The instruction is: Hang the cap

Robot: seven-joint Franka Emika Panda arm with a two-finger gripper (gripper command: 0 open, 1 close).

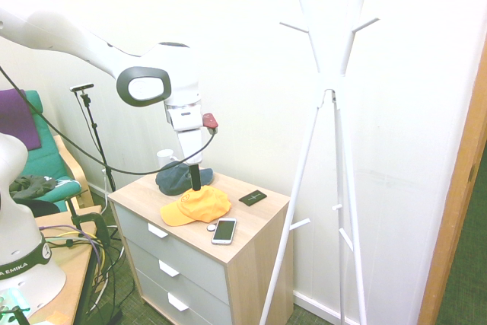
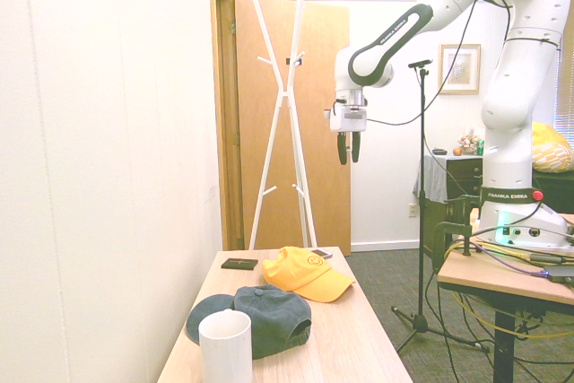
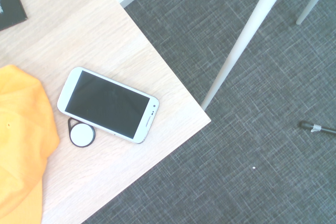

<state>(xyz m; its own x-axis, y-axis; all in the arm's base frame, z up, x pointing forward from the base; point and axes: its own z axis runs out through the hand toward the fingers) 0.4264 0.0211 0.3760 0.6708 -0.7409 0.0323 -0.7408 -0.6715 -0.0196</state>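
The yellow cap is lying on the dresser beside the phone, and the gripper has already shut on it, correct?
Not quite. The yellow cap does lie on the dresser beside the phone, but the gripper hangs well above it, jaws open and empty, as the second exterior view shows.

Two fabric baseball caps lie on the pale wooden counter (image 1: 247,240): one yellow-orange cap (image 1: 197,205) and one dark navy-blue cap (image 2: 262,313). There is one white smartphone (image 3: 107,104), one small round white disc (image 3: 82,135), one flat black card (image 1: 253,198) and one white mug (image 2: 225,347).
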